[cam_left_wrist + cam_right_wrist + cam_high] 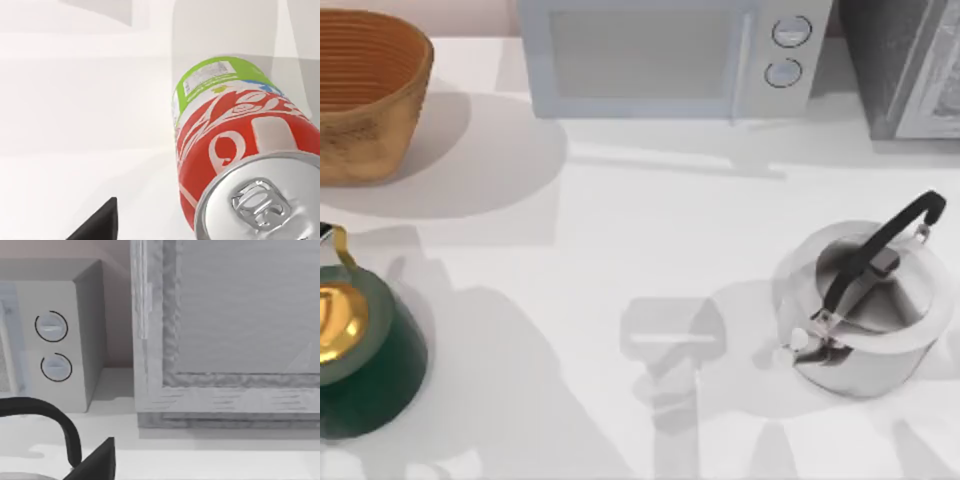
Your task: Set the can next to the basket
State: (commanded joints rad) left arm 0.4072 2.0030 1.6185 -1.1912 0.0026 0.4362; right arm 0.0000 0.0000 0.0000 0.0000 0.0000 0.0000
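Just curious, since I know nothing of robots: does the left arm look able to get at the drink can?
Probably yes: its wrist view has the can close up, bare table around, nothing between.

Can (pixel 235 150) with silver top, red band with white lettering, lime-green bottom, seen close from its top end, basket (pixel 365 95), tan woven wicker, set at the table's far left corner

Tan-orange ribbed basket (pixel 365 95), red, pale blue and lime-green can (pixel 235 145) with silver top, dark green gold-lidded kettle (pixel 365 360)
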